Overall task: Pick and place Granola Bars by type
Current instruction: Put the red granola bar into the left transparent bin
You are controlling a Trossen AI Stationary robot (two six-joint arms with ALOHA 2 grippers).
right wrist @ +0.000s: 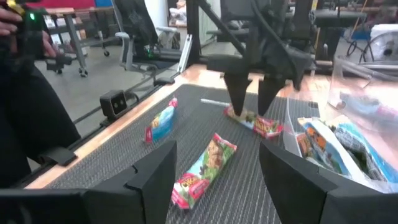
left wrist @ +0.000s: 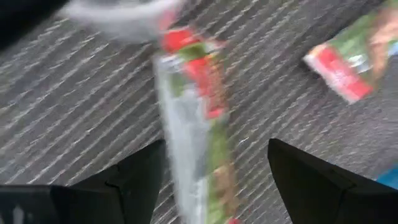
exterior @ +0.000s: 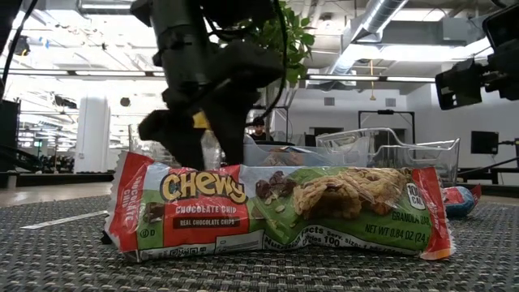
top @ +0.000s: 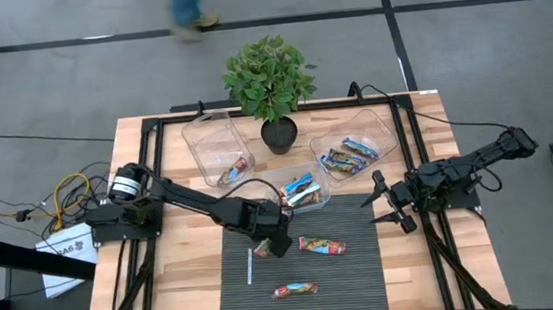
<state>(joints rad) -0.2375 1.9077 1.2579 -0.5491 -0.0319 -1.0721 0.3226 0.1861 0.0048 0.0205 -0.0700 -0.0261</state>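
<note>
1. Red-green granola bar (left wrist: 199,124) lies on the dark ribbed mat (top: 357,273), at the mat's far-left part, right under the left gripper (top: 269,244).
2. Left gripper fingers spread, straddling that bar; contact unclear, probably not gripping yet.
3. Second red-green bar (top: 322,245) lies on the mat just right of it; a third bar (top: 294,291) lies nearer, mid-mat.
4. More bars sit in three clear bins (top: 356,146) along the far side of the mat, blue-wrapped ones in the right bin.
5. Thin white stick (top: 250,268) lies at the mat's left.
6. Right gripper (top: 389,203) hangs released, off the mat's right, holding nothing.
7. Potted plant (top: 270,80) stands at the table's far edge.
</note>
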